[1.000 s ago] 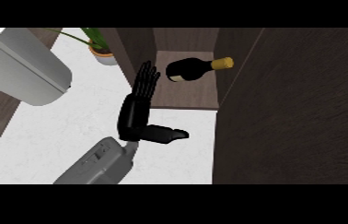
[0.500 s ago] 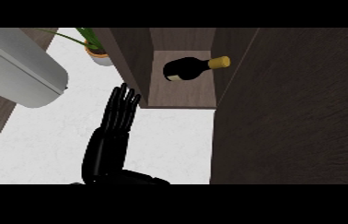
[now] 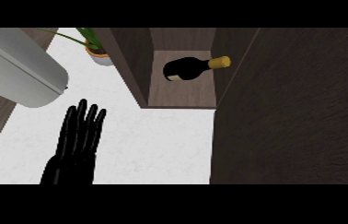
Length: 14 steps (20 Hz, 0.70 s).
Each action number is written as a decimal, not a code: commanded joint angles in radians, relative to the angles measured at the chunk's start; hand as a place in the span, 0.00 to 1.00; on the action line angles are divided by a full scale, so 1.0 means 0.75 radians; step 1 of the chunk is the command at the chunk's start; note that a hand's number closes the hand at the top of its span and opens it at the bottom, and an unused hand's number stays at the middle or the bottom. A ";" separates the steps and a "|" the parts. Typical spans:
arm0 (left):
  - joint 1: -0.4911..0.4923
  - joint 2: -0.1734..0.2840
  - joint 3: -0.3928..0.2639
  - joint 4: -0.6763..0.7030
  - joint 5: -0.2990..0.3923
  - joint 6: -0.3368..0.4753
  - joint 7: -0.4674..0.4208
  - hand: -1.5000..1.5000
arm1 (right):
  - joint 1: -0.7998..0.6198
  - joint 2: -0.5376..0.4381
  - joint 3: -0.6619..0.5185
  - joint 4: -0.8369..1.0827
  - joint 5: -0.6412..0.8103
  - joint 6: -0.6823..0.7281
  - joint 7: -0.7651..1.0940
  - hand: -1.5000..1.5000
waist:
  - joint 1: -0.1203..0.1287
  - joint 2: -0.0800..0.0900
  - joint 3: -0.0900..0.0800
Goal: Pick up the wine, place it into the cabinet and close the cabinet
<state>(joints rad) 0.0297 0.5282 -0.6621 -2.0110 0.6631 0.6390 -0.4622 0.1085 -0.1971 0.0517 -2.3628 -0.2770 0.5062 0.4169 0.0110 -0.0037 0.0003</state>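
White surface (image 3: 156, 140) fronts an open cabinet (image 3: 182, 91); the wine (image 3: 187, 68) lies inside it, and one hand (image 3: 76, 142), fingers straight, hovers left of the cabinet

Kitchen, white counter (image 3: 156, 140), dark wood cabinet (image 3: 285, 117), potted plant (image 3: 95, 50), grey appliance (image 3: 27, 75)

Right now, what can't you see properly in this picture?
- Right hand: shows nowhere in the head view.
- Left hand: its wrist and arm are cut off by the lower edge.
- Plant: its leaves are cut by the top edge, and the cabinet wall hides part of the pot.
- Wine bottle: too little of its label shows to read.
- Grey rounded thing: cut off at the left edge, so I can't tell what it is.
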 commanded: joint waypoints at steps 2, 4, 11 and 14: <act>0.203 0.110 0.138 -0.084 0.041 -0.078 -0.064 0.00 | 0.111 -0.006 0.138 -0.078 -0.116 0.039 0.116 1.00 | -0.001 0.000 -0.002; 0.329 0.195 0.160 -0.237 0.030 -0.079 -0.078 0.00 | 0.124 -0.021 0.163 -0.114 -0.160 0.029 0.169 1.00 | 0.011 -0.004 -0.001; 0.591 0.296 0.458 -0.296 0.204 -0.309 -0.158 0.00 | 0.044 0.128 0.515 -0.227 0.025 -0.154 0.333 1.00 | 0.012 -0.004 -0.003; 0.713 0.325 0.544 -0.299 0.257 -0.439 -0.194 0.00 | -0.032 0.198 0.641 -0.193 0.141 -0.226 0.377 1.00 | 0.018 -0.006 -0.003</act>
<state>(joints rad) 0.4515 0.7282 -0.3419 -2.1914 0.8161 0.3885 -0.5849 0.1267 -0.0834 0.4475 -2.3933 -0.2567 0.4022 0.6066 0.0192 -0.0066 -0.0019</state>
